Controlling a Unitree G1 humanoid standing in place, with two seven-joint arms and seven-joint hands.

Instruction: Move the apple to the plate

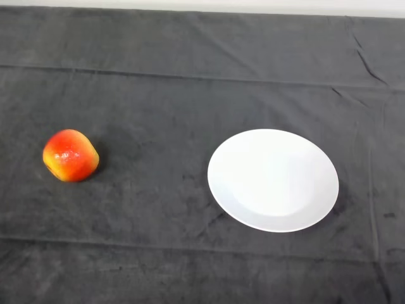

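Observation:
A red and yellow apple rests on the dark cloth at the left of the head view. A round white plate lies on the cloth to the right of centre, well apart from the apple, with nothing on it.
The dark cloth covers the whole table, with creases running across it. A pale strip marks the table's far edge at the top.

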